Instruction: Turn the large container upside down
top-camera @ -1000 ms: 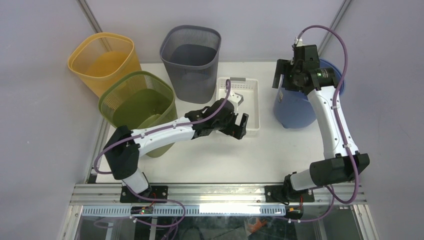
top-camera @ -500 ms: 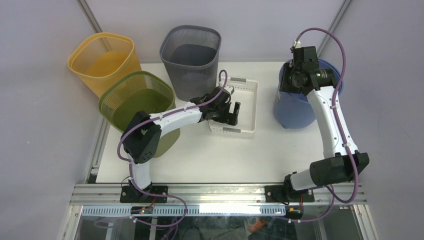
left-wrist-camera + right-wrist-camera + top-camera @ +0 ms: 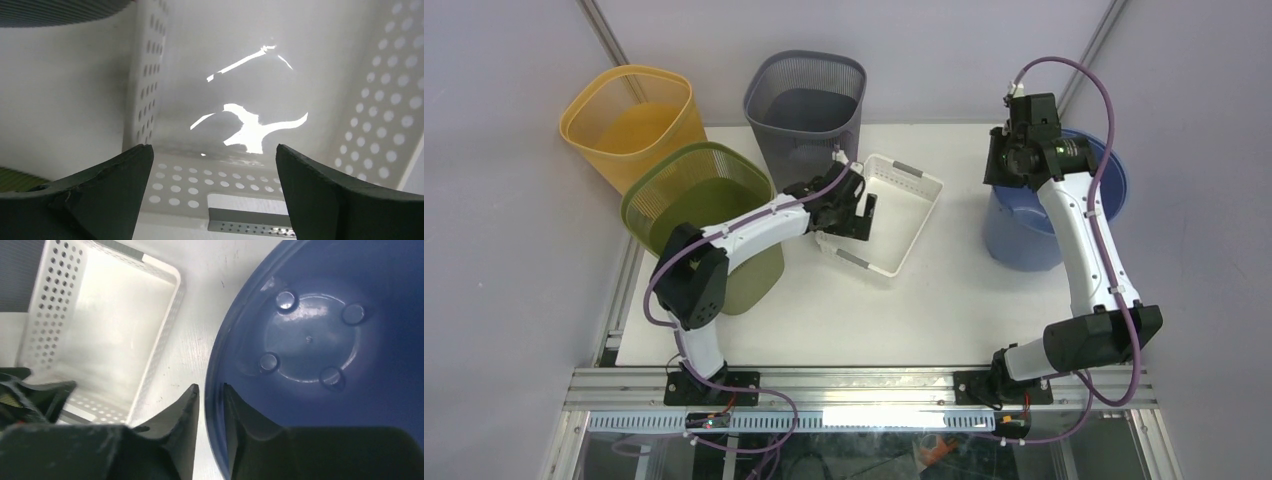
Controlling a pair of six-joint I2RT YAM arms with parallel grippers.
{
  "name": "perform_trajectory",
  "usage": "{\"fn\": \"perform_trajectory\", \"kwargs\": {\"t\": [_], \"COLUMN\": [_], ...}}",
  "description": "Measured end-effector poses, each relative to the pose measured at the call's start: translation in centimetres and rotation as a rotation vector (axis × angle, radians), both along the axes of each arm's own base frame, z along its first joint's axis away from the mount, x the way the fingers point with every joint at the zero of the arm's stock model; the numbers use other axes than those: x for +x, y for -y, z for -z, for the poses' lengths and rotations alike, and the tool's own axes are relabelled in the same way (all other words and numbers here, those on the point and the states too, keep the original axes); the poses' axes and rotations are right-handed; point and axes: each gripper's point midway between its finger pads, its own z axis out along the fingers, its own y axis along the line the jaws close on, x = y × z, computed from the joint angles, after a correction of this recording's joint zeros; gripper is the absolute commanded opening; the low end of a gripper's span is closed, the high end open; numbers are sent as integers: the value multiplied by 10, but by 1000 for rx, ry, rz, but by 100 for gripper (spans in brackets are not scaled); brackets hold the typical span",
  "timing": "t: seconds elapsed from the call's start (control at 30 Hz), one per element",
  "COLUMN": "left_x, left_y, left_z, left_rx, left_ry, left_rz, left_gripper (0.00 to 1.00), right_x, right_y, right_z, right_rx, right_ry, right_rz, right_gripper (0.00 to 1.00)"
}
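Blue bucket [image 3: 1016, 238] stands mouth-up, right hand [image 3: 210, 390] clamped on its rim; left hand [image 3: 213, 151] spread apart.

The blue bucket [image 3: 310, 340] is smooth, glossy plastic; its inner floor reflects light. The white basket [image 3: 916, 228] is glossy plastic with perforated walls and grey strip inserts at the rim. The grey wastebasket [image 3: 809, 160] is fine matt mesh. The worktop [image 3: 964, 310] is matt white. The left pincer [image 3: 214, 150] has matt black fingers [image 3: 100, 195].
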Motion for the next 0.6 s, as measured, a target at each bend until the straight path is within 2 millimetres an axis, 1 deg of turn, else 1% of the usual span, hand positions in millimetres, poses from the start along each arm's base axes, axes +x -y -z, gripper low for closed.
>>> {"fn": "perform_trajectory", "kwargs": {"t": [0.07,0.13,0.23,0.3,0.37,0.43,0.53,0.6], "left_x": [7,13,16,13,9,4,-5,-12], "left_y": [-15,-27,-38,-38,-35,-29,-19,-12], "left_z": [-9,-19,-28,-31,-35,-45,-67,-86], "left_rx": [15,28,40,38,20,-23,-100,-158], "left_ry": [21,44,58,53,45,40,49,65], "left_rz": [-30,-50,-68,-57,-39,-12,34,67], "left_gripper": [99,99,99,99,99,99,99,99], "right_x": [-3,-6,-10,-12,-13,-15,-15,-14], "right_y": [3,8,16,20,24,26,27,25], "right_z": [2,4,6,7,7,7,9,10], "right_rx": [-14,-33,-69,-96,-123,-146,-175,-188], "right_ry": [-16,-28,-42,-48,-53,-58,-62,-66], "right_rz": [12,29,55,70,84,94,99,95], "right_gripper": [49,57,58,57,55,48,31,18]}}
